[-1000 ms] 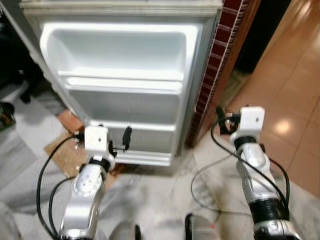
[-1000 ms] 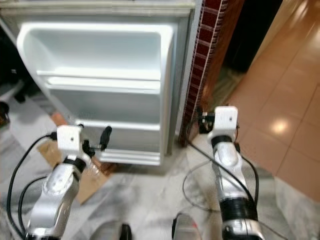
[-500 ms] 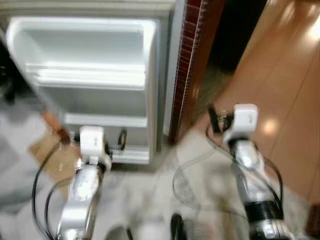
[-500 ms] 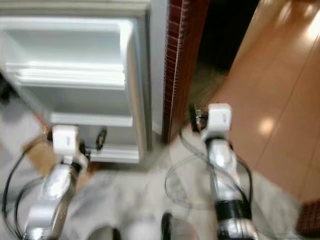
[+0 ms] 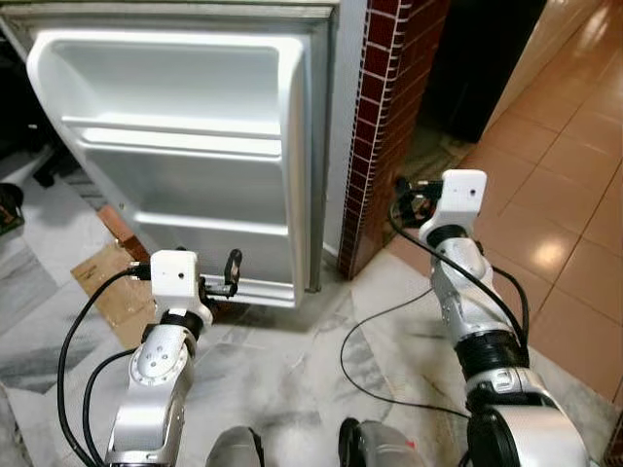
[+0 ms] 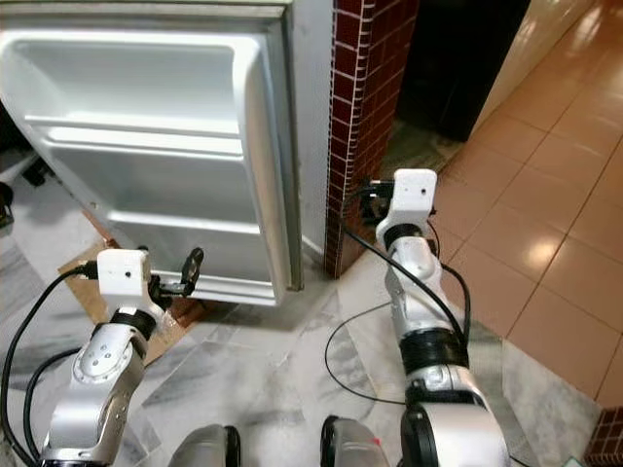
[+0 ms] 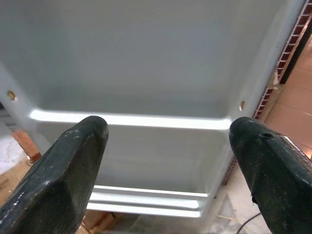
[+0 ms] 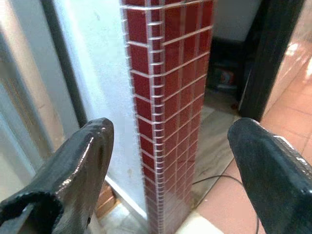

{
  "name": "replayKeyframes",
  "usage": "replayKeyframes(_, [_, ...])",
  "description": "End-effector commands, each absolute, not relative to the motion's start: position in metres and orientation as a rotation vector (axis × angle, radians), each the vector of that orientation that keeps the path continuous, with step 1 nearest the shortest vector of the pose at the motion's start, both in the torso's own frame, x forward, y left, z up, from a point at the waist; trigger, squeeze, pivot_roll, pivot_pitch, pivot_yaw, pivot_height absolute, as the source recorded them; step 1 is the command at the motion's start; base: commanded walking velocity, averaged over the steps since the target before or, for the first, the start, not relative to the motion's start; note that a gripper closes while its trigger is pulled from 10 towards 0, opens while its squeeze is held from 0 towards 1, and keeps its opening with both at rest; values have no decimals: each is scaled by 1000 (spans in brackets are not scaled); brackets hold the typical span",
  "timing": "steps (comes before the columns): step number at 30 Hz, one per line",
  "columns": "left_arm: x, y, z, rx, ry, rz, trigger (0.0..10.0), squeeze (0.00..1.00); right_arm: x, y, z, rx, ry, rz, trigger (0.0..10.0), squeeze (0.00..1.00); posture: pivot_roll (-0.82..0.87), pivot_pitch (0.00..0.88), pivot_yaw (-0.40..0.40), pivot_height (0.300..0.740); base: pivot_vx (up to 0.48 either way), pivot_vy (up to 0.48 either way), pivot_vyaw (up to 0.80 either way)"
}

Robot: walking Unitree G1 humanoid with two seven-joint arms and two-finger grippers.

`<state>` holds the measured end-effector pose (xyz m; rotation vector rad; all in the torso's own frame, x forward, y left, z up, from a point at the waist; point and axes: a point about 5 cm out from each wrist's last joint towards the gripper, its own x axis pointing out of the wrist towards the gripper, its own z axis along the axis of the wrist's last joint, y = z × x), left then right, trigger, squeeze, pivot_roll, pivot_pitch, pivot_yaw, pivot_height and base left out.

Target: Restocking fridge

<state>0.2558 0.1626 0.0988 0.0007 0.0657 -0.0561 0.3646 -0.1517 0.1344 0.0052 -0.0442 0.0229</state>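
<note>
The fridge door [image 5: 185, 156] fills the upper left of the frame, swung wide with its white inner side facing the camera. It stands upright, long axis vertical, its shelves running across it. Along its right edge rises a red tiled pillar [image 5: 389, 117]. The left gripper [image 7: 165, 161] hangs just before the door's lower shelf, fingers [image 7: 63, 175] spread apart and holding nothing. The right gripper [image 8: 170, 170], also spread wide and empty, points at the pillar. A black cable [image 5: 389, 350] loops over the marble floor [image 5: 292, 389].

Head stereo pair looks down at open fridge door [image 5: 185, 156] and brick pillar [image 5: 389, 117]. Left wrist camera faces door close; right faces pillar.
</note>
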Motion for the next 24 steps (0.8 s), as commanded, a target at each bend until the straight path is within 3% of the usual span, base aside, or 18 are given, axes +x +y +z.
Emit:
replayKeyframes(1, [253,167,99,14,74,-35,10000,0,365,-148,131,-3,-34,26,10000,0,96,150,32,740,0,0,0])
replayKeyframes(6, [251,167,99,19,77,-38,10000,0,370,-132,126,47,11,6,10000,0,105,159,38,740,0,0,0])
replayKeyframes(11, [250,168,101,26,79,-40,10000,0,375,-94,136,158,19,75,10000,0,120,164,39,740,0,0,0])
replayKeyframes(15, [249,170,100,28,81,-30,10000,0,372,-72,142,258,30,220,10000,0,115,162,33,740,0,0,0])
replayKeyframes(24, [256,162,100,12,76,-49,10000,0,355,-59,151,394,31,503,10000,0,81,147,36,740,0,0,0])
